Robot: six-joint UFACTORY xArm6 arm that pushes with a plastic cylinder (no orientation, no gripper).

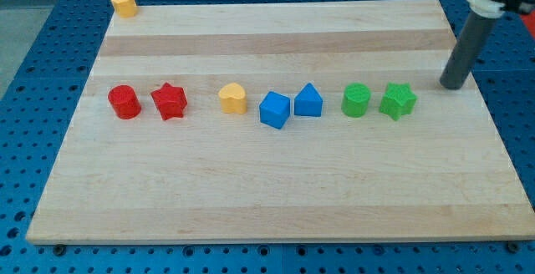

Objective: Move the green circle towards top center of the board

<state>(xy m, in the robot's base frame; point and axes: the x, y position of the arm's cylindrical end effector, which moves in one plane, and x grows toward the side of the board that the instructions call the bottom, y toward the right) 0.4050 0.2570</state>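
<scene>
The green circle [356, 100] sits on the wooden board [276, 190], right of centre, in a row of blocks. A green star [398, 100] lies just to its right. My tip [453, 84] rests on the board near the right edge, to the right of the green star and slightly above the row. It touches no block.
Left of the green circle the row holds a blue triangle-topped block [308, 100], a blue cube [274, 109], a yellow heart [233, 98], a red star [169, 100] and a red circle [124, 102]. A yellow block [124, 2] sits at the board's top left corner.
</scene>
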